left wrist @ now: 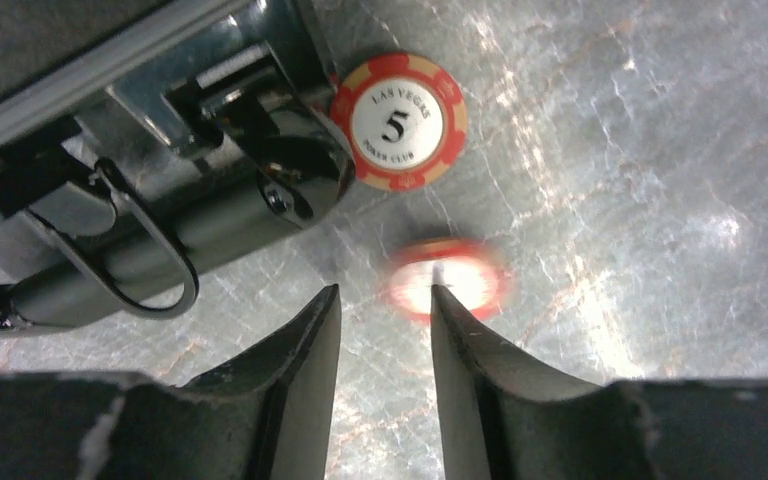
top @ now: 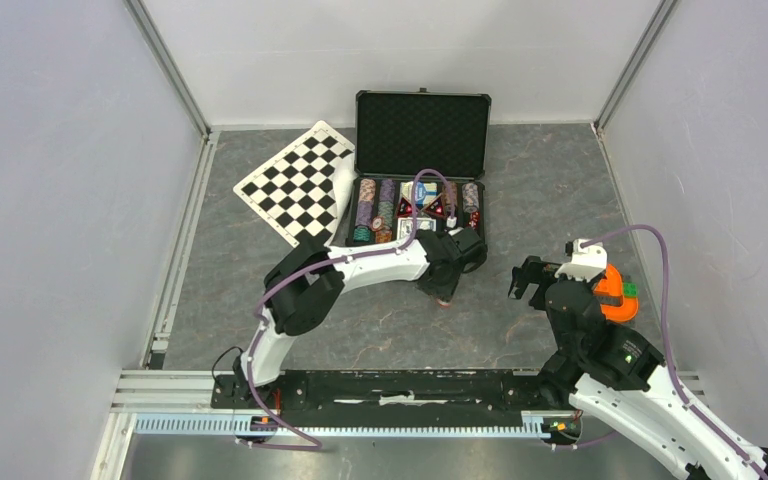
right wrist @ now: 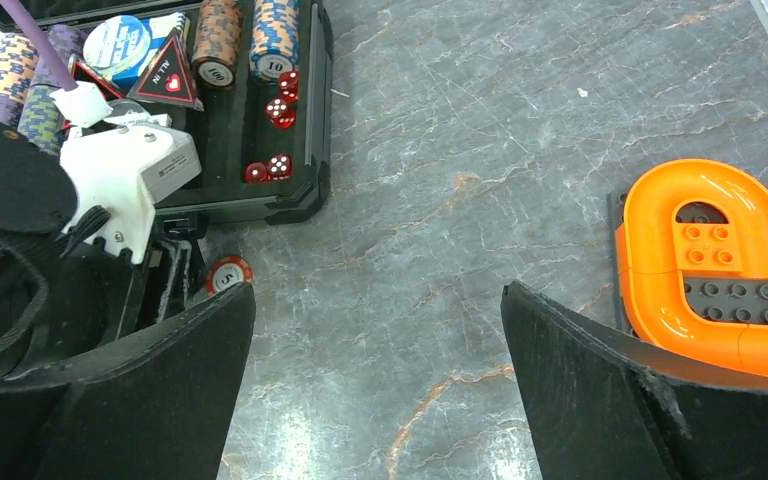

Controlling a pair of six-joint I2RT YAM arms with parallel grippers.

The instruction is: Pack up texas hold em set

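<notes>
Grey marbled table (right wrist: 460, 120) fills most of what I see. In the overhead view the black case (top: 422, 130) sits open at upper centre with its lid upright and its tray packed with rows of chips (top: 367, 205). The right wrist view shows red dice (right wrist: 278, 110) in the tray, at the upper left of that frame. A checkered board (top: 295, 185) lies just left of the case.

My left gripper (left wrist: 385, 290) points down at the table just in front of the case. In its wrist view a red chip (left wrist: 398, 122) marked 5 lies flat at upper centre, touching the case's handle (left wrist: 210, 225). A second chip (left wrist: 470, 285), red and blurred, sits at mid-frame right at the fingertips, partly covered by the right-hand finger. The jaws stand narrowly apart with bare table showing between them. I cannot tell whether they pinch that blurred chip or merely flank it.

My right gripper (right wrist: 378, 288) hangs over bare table at the right of the overhead view, jaws spread wide with nothing between them. An orange piece (right wrist: 650, 250) lies just beside it, at the right edge of its wrist frame.
</notes>
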